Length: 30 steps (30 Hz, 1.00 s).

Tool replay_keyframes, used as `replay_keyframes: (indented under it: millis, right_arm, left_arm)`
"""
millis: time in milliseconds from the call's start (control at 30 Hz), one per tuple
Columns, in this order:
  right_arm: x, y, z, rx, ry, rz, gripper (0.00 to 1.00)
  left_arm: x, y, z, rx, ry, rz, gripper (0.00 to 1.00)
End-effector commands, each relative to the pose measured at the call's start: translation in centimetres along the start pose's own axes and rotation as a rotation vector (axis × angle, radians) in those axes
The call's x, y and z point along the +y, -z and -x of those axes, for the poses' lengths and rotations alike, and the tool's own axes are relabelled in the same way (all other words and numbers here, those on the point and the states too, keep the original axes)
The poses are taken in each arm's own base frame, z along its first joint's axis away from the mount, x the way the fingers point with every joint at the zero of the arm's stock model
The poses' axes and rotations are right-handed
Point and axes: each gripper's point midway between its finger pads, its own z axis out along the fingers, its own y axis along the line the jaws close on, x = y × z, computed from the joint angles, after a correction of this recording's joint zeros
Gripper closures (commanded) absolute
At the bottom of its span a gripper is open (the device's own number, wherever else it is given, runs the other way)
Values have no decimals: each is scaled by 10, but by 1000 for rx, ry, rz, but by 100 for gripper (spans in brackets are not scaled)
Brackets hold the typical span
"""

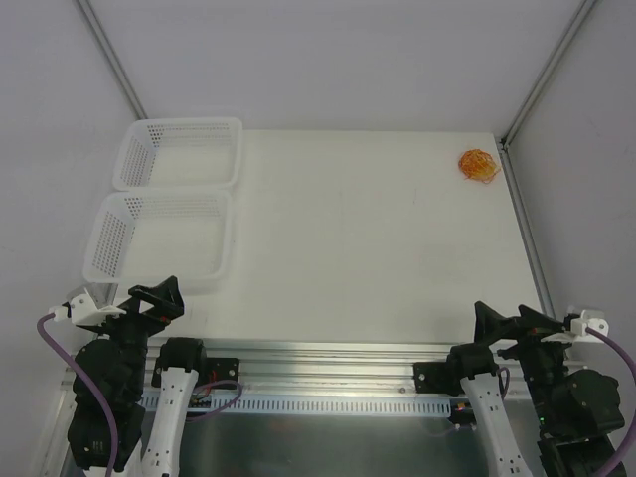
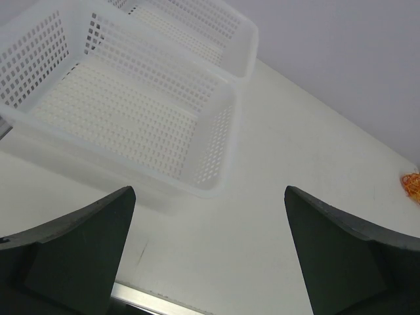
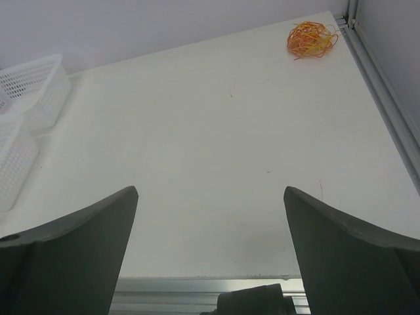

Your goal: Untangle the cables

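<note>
A small tangled bundle of orange and yellow cables point(image 1: 478, 165) lies on the white table at the far right corner. It also shows in the right wrist view point(image 3: 311, 39) and at the right edge of the left wrist view point(image 2: 412, 184). My left gripper point(image 1: 162, 294) is open and empty at the near left edge, beside the near basket. My right gripper point(image 1: 507, 320) is open and empty at the near right edge, far from the bundle. Both sets of jaws stand wide apart with nothing between them.
Two white perforated baskets stand at the left: the far one point(image 1: 184, 151) and the near one point(image 1: 164, 240), both empty. A metal rail point(image 1: 328, 350) runs along the table's near edge. Metal frame posts point(image 1: 525, 209) border the right side.
</note>
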Motion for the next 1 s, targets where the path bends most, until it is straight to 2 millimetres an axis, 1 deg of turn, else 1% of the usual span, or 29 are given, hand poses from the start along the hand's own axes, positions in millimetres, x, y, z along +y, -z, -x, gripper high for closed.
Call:
replay_keyframes:
  millis: [0,100,133,233,267,300,333,467,500,567,600,633,667,700,733,767,800,867,900,933,967]
  right_arm:
    - [0,12,3,-48,-25,15,0]
    - [1,10,4,-50,-22,19,0]
    - [1,7,3,-40,-21,16,0]
    - [10,0,3,-11,-31,52,0]
    - [18,-12,-2,58,-25,73,0]
    - [22,-18,-1,72,-30,89,0]
    - [31,-30,-5,125,-39,115,1]
    - [34,-58,-10,231,-119,64,0]
    - [36,-74,-14,287,-132,42,0]
    - [37,-89,-18,348,-182,0,0]
    - [40,-105,-19,389,-206,-22,0]
    - [42,-115,-20,415,-223,-36,0]
    - [34,-125,-17,407,-231,-98,0]
    - [33,-135,-14,403,-266,-134,0]
    - [31,-151,-15,435,-268,-180,0]
    - [23,-161,-11,418,-263,-235,0]
    - [21,-175,-7,404,-262,-259,0]
    - [10,-208,-1,383,-272,-337,1]
    - [6,-219,1,380,-282,-360,0]
    - [-9,-239,-9,413,-309,-431,0]
    - [-13,-255,3,377,-331,-442,0]
  left_arm:
    - [-4,29,10,-128,49,-99,1]
    - [-2,26,7,-121,65,-90,1]
    - [-3,26,7,-122,73,-91,1]
    - [-6,22,1,-93,88,-99,1]
    - [-6,22,1,-90,83,-101,1]
    - [-6,21,1,-87,82,-97,1]
    - [-6,19,1,-78,80,-92,1]
    - [-9,15,-1,-49,68,-91,1]
    - [-9,16,-1,-48,66,-94,1]
    - [-11,15,-5,-24,61,-99,1]
    - [-16,16,-9,1,62,-125,1]
    - [-18,16,-13,18,60,-140,1]
    - [-18,17,-21,55,54,-146,1]
    - [-20,16,-29,87,69,-154,1]
    - [-19,16,-34,109,78,-150,1]
    - [-19,15,-39,127,84,-151,1]
    - [-21,13,-47,165,91,-159,1]
    - [-22,10,-53,194,105,-156,1]
    - [-25,8,-62,239,108,-165,1]
    - [-27,7,-66,266,115,-174,1]
    - [-28,5,-70,287,120,-172,1]
